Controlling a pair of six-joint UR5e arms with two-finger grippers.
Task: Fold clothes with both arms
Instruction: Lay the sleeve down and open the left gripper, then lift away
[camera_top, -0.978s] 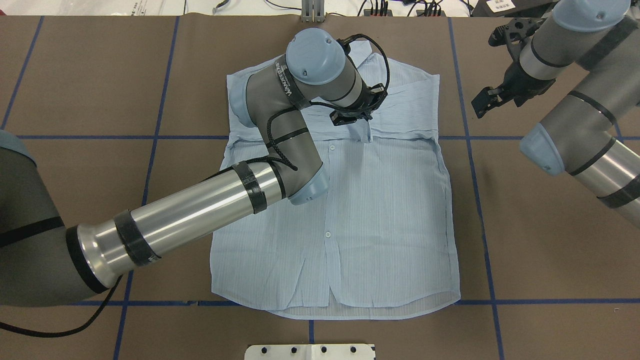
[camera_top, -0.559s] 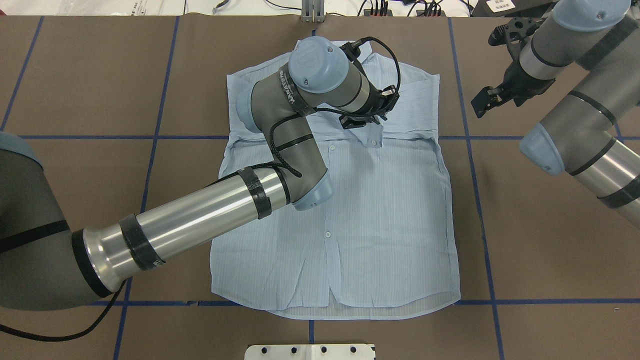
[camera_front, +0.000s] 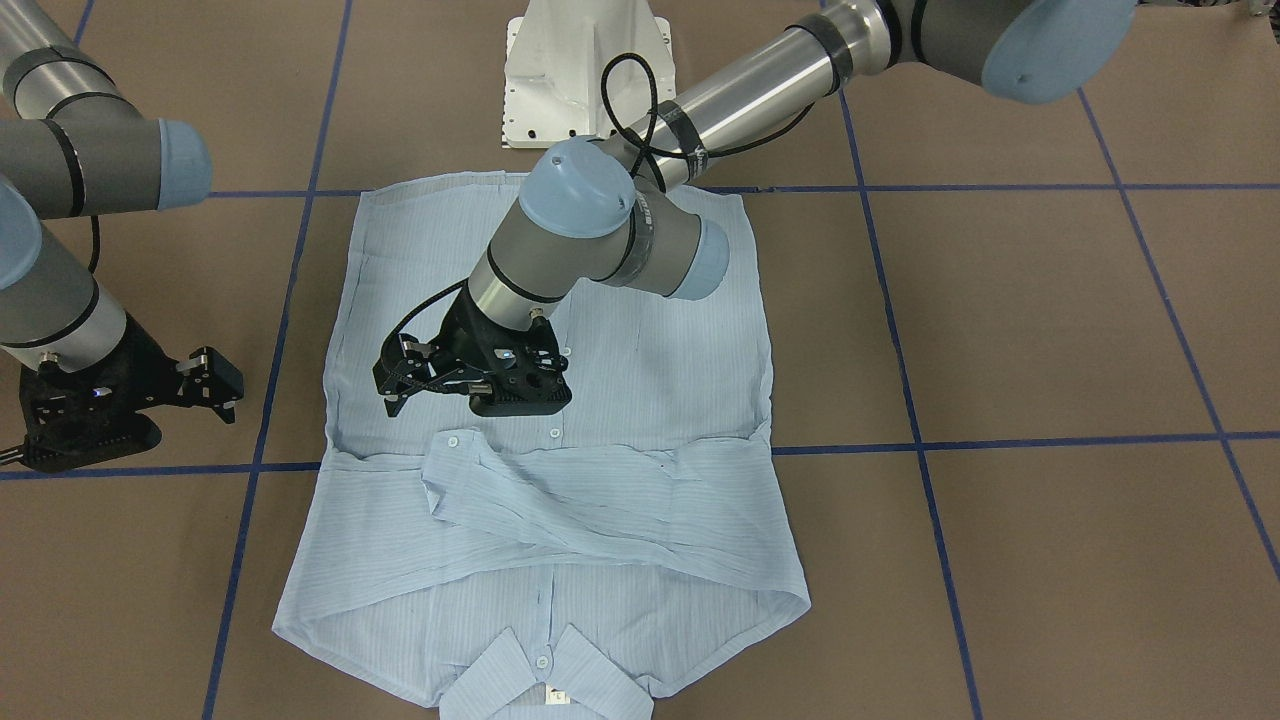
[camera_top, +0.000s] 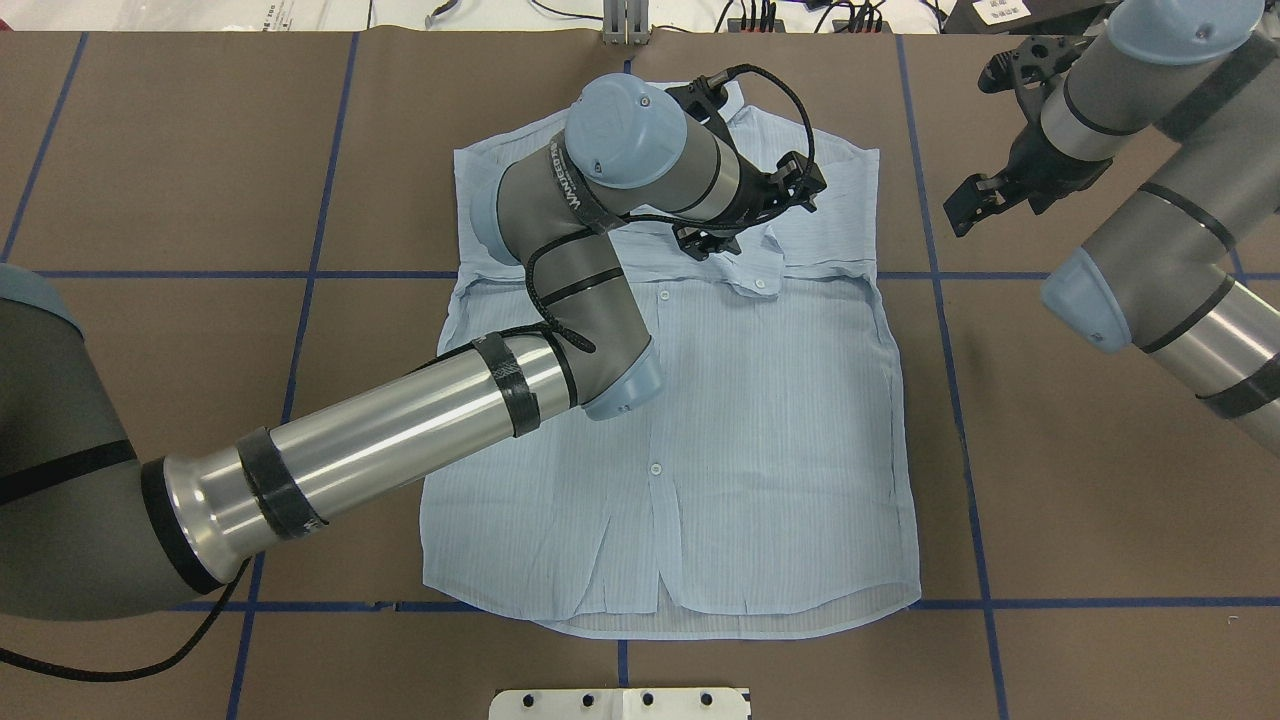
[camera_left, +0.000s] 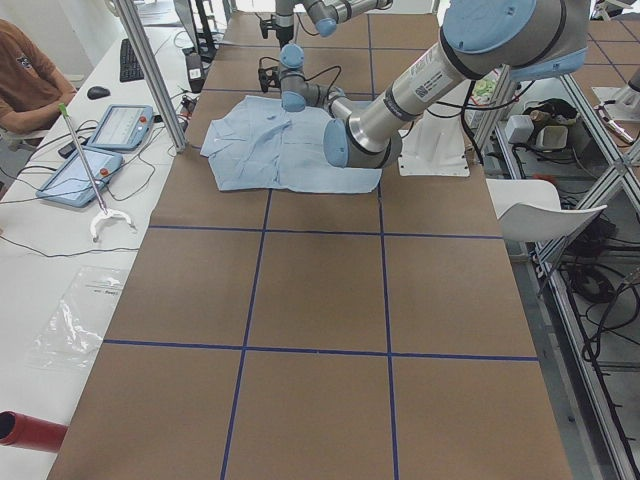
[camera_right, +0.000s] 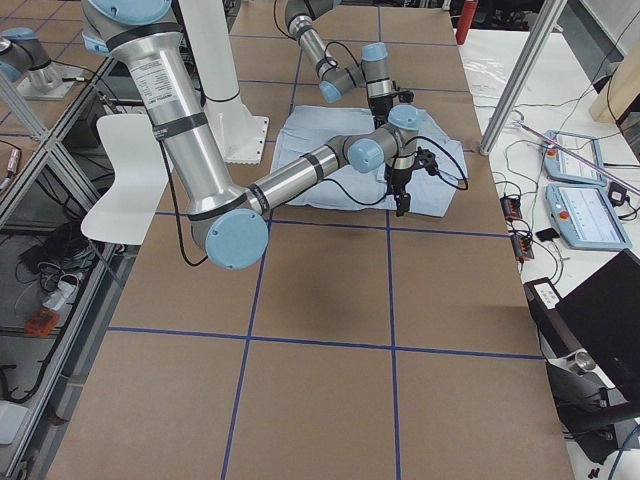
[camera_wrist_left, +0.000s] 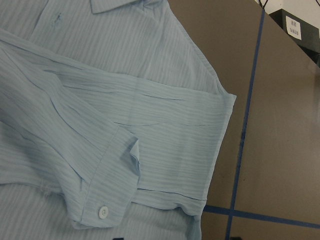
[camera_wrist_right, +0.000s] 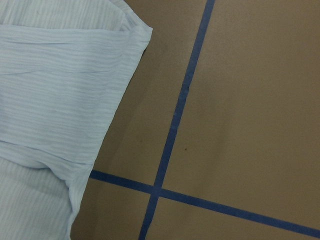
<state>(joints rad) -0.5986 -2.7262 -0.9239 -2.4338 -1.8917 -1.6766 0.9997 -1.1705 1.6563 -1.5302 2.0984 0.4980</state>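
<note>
The pale blue shirt (camera_top: 770, 430) lies flat and buttoned on the brown table, collar (camera_front: 545, 680) at the far end from the robot. Both sleeves are folded across the chest. One cuff (camera_top: 762, 283) with a white button rests on top near the middle; the left wrist view shows this cuff (camera_wrist_left: 100, 210) lying loose. My left gripper (camera_front: 392, 388) hovers open just above the chest beside that cuff, holding nothing. It also shows from overhead, left gripper (camera_top: 800, 185). My right gripper (camera_top: 965, 208) hangs open over bare table past the shirt's right shoulder, clear of the cloth.
The white pedestal base (camera_front: 585, 60) stands at the near table edge by the shirt's hem. Blue tape lines (camera_top: 940, 300) grid the brown table. A person (camera_left: 25, 80), tablets (camera_left: 100, 150) and cables sit on a side bench beyond the far edge.
My left gripper swung to the right across the chest and rose off the cloth. The sleeve cuff went rightward with it and now lies loose. The right arm stayed still.
</note>
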